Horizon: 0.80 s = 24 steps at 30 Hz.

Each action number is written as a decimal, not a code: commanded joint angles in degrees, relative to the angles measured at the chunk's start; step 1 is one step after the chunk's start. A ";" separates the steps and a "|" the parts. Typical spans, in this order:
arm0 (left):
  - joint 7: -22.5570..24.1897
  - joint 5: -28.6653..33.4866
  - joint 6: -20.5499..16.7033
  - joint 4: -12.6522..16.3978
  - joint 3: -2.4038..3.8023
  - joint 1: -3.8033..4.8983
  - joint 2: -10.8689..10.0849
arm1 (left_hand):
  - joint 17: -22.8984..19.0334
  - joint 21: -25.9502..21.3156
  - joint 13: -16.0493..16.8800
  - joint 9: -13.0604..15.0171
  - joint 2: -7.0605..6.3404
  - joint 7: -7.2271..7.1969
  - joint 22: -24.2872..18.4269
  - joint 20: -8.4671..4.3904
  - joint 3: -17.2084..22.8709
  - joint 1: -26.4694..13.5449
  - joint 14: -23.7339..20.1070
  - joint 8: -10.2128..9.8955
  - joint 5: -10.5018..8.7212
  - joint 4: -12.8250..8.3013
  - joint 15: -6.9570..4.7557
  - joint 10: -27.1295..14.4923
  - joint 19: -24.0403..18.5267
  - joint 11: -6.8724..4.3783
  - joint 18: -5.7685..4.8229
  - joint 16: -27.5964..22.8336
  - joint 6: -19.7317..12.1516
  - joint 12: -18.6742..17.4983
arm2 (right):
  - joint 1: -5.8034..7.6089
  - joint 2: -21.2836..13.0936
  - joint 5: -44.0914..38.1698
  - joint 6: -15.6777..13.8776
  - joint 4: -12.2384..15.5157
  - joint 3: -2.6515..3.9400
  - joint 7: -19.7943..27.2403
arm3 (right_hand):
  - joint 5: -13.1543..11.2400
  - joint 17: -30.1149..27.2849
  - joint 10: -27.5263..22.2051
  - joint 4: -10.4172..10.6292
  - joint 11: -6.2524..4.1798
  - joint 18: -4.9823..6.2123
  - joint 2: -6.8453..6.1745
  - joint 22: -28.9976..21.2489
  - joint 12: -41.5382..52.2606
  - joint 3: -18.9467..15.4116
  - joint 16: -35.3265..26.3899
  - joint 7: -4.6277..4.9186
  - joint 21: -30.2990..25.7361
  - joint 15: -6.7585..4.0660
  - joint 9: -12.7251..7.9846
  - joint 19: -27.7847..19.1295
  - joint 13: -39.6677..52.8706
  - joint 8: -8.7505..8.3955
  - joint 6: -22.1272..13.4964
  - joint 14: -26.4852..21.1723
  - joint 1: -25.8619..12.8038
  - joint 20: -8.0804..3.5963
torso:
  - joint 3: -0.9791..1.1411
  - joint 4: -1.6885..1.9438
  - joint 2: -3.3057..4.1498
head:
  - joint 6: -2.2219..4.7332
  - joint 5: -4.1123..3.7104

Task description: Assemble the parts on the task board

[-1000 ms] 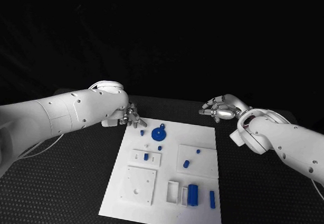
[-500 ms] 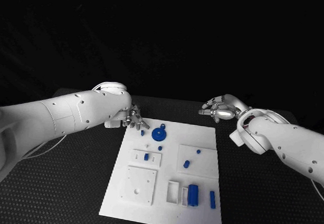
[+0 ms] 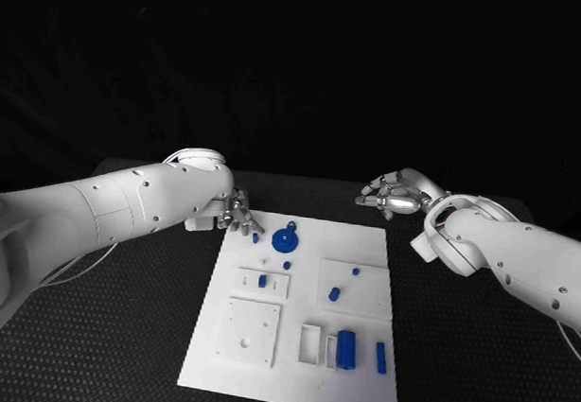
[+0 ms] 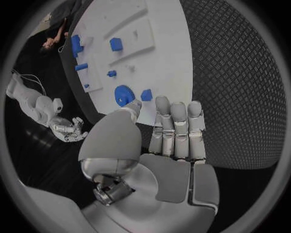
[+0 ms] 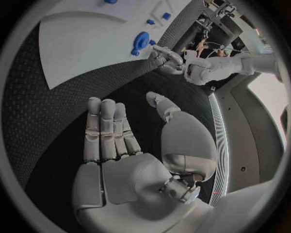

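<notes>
Left hand (image 3: 239,214), empty with fingers apart, hovers at the board's (image 3: 358,378) eleven o'clock corner; right hand (image 3: 393,197) empty too. Small blue peg (image 3: 256,239) looks light, stiff, slippery: pinch its sides.

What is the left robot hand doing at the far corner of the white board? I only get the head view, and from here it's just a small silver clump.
Observer: In the left wrist view the left robot hand holds nothing; its fingers lie straight and side by side, tips at the board's edge.
Operator: Is it touching a blue piece?
Observer: I cannot tell contact, but the thumb tip sits right beside the blue disc, with a small blue block next to it.
Operator: And the right robot hand?
Observer: The right wrist view shows the right robot hand empty too, fingers stretched out over the black table, off the board.
</notes>
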 commanded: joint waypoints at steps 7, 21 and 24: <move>0.54 1.59 1.24 -0.13 -0.03 -0.16 -0.03 | 0.06 -0.32 0.09 0.05 0.14 0.29 0.98 -6.84 -0.68 0.50 -0.31 -0.30 0.26 0.14 0.15 -0.05 -0.09 0.14 -1.09 -0.13 -0.03 -0.16 | -0.04 0.07 -0.17 0.71 0.01 0.01 0.56 | 0.34 -0.09 -0.39 -0.20 -0.12 0.68 0.46 1.16 0.24 -0.08 0.24 0.44 -0.14 -0.09 -0.07 -0.12 -0.10 0.28 -0.15 -0.42 -0.05 0.04 | 0.01 -0.01 0.02 | 0.05 0.05; 0.67 2.70 2.18 0.19 -0.05 -0.19 0.11 | 0.07 -0.40 0.08 0.06 0.26 0.30 1.00 -6.83 -0.97 0.80 -0.36 -0.33 0.36 0.04 0.18 -0.09 -0.11 0.14 -1.09 -0.16 -0.08 -0.21 | -0.05 0.11 -0.17 0.69 0.05 0.01 0.55 | 0.34 -0.10 -0.40 -0.22 -0.11 0.68 0.47 1.16 0.26 -0.10 0.25 0.45 -0.14 -0.08 -0.08 -0.13 -0.13 0.28 -0.16 -0.43 -0.07 0.05 | 0.03 -0.04 0.03 | 0.00 0.09; 0.75 2.70 2.01 -0.11 -0.06 -0.19 0.20 | 0.07 -0.47 0.07 0.06 -0.08 0.33 1.01 -6.80 -1.27 0.88 -0.43 -0.35 0.49 0.08 0.21 -0.16 -0.16 0.17 -1.12 -0.20 -0.12 -0.25 | -0.05 0.08 -0.17 0.71 0.07 0.01 0.55 | 0.34 -0.11 -0.40 -0.23 -0.11 0.68 0.48 1.16 0.27 -0.10 0.25 0.45 -0.14 -0.08 -0.08 -0.13 -0.14 0.28 -0.16 -0.43 -0.07 0.05 | 0.03 -0.05 0.02 | 0.04 0.04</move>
